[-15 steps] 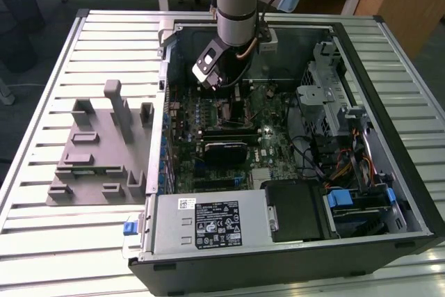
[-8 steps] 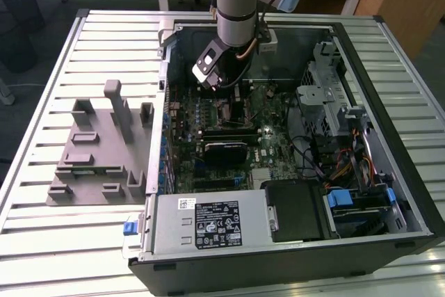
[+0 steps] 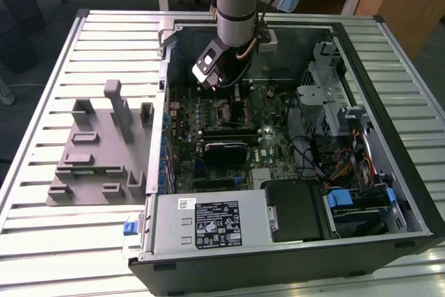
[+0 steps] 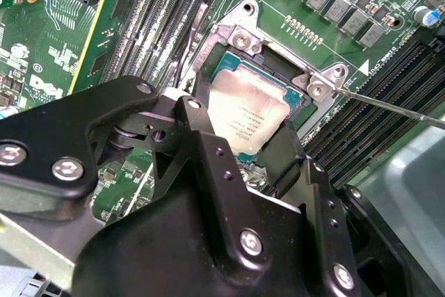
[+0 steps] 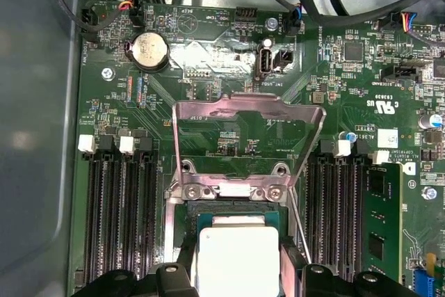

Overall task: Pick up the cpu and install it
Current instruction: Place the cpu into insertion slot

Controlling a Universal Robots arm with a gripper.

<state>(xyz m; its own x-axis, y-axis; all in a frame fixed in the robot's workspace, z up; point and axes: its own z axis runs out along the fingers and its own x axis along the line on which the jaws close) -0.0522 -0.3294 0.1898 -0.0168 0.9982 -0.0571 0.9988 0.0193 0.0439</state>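
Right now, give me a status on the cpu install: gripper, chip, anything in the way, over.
Copy: gripper shut on cpu. It sits at the open socket, seating unclear. Load plate raised, lever swung aside; nothing in the way.

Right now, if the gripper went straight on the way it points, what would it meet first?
The gripper points down at the motherboard, its fingers shut on the cpu. First in line is the open socket directly beneath the cpu; how much gap remains is unclear.

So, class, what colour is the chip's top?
The chip has a shiny silver top, seen best in the second wrist view.
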